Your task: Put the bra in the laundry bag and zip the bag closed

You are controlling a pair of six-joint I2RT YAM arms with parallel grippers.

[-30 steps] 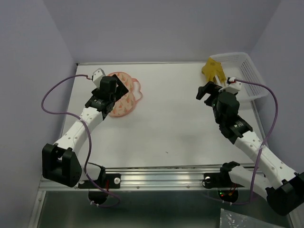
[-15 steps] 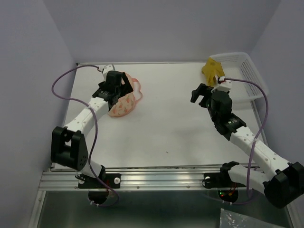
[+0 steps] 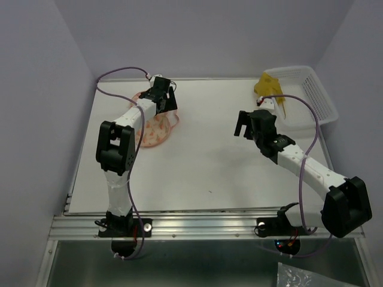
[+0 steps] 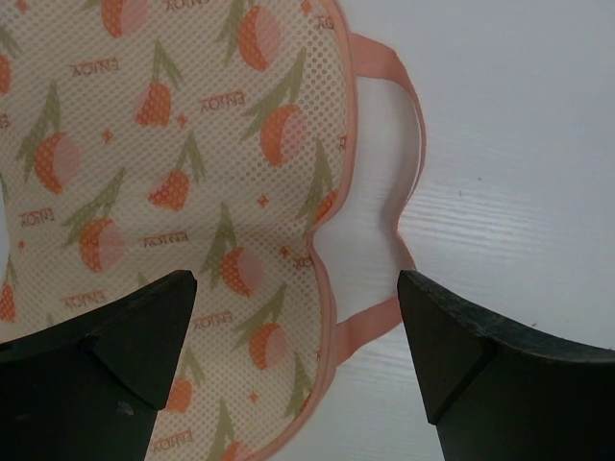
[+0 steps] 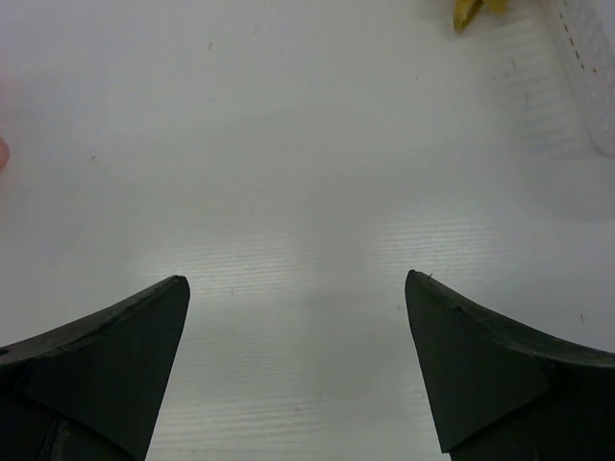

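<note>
Best to bring the left gripper (image 4: 293, 288) down onto the pink edging of the laundry bag (image 3: 157, 130), upper left of the top view, and pinch only the top flap so the case can open. Hovering above it, arm stretched far forward, jaws wide apart, nothing held. Likewise the right gripper (image 3: 244, 122): spread, empty, aimed down at the table (image 3: 209, 161), centre-right, apart from the bra (image 3: 266, 84) draped at the white basket (image 3: 311, 89), upper right.

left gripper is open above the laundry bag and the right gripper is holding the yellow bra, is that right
Not quite. The left gripper is open above the laundry bag, but the right gripper holds nothing: the right wrist view shows its jaws open over bare table. The bra lies by the white basket.
</note>
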